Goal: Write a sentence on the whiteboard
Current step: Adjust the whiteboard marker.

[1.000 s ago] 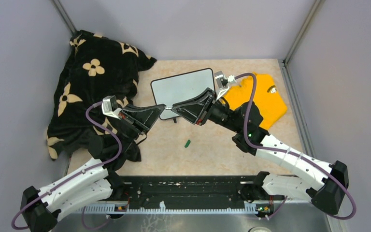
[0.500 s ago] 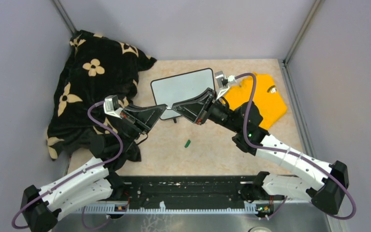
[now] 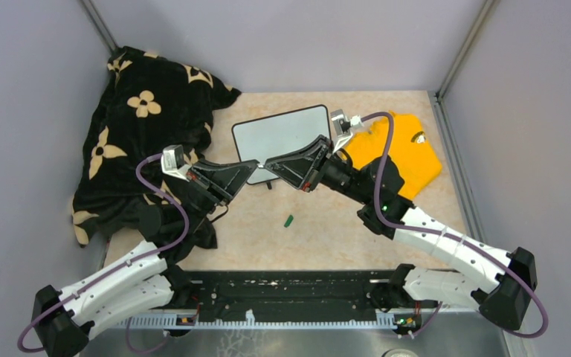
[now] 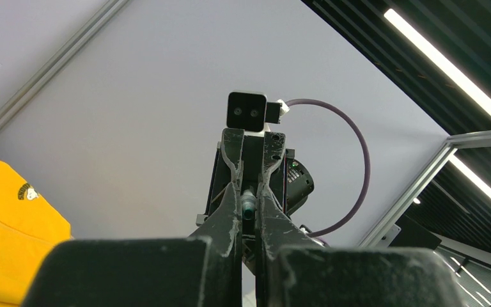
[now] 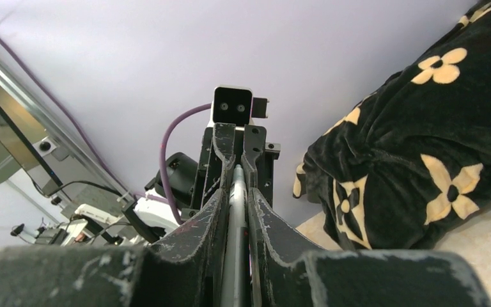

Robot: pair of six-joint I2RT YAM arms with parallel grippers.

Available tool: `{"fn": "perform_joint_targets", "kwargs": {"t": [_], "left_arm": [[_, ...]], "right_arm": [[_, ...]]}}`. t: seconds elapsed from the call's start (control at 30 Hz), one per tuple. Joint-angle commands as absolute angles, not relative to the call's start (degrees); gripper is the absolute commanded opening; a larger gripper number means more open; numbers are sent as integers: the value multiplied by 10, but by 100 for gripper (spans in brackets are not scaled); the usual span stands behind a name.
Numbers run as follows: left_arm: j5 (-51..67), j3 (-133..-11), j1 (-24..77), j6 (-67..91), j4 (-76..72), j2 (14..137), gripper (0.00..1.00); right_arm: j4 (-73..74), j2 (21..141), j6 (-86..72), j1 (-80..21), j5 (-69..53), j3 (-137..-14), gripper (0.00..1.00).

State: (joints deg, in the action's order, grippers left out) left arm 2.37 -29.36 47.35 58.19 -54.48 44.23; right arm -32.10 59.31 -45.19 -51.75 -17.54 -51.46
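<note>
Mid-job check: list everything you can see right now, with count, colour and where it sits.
whiteboard: one, white with a black frame, back centre of the table
blanket: one, black with cream flowers, heaped at back left
shirt: one, yellow, right of the whiteboard
small piece: one, green, on the table nearer than the whiteboard
marker: one, grey, between both hands over the whiteboard's near edge
left hand: one, black, shut on the marker
right hand: one, black, shut on the marker

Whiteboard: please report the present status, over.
Left pincer and right pincer tip to tip, both shut on one marker. Whiteboard blank, just beyond them. Small green piece on the table, not in the way.
</note>
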Motion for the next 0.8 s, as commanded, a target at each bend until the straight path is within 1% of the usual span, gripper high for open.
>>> {"fn": "perform_joint_targets", "kwargs": {"t": [0.0,0.17,0.27,0.43,0.53,0.67,0.7,0.73,0.77], "left_arm": [[34,-310,472,571,-532,439,0],[25,-307,472,570,-531,434,0],[23,-309,472,566,-527,431,0],[32,-318,471,563,-515,433,0],[33,-321,472,563,-508,433,0],[34,-327,472,560,-493,435,0],[32,-329,471,559,-482,434,3],[29,-329,471,556,-475,433,12],[24,-329,472,551,-468,431,25]], "right_arm": [[-337,586,-449,-521,-184,-543,18],[-332,580,-445,-521,-187,-542,20],[-328,578,-445,-521,-185,-542,19],[-328,577,-443,-521,-191,-542,12],[-328,576,-442,-521,-195,-541,5],[-330,571,-442,-521,-199,-539,0],[-327,567,-438,-521,-199,-538,0],[-322,563,-434,-521,-198,-538,0],[-311,558,-428,-521,-195,-538,0]]}}
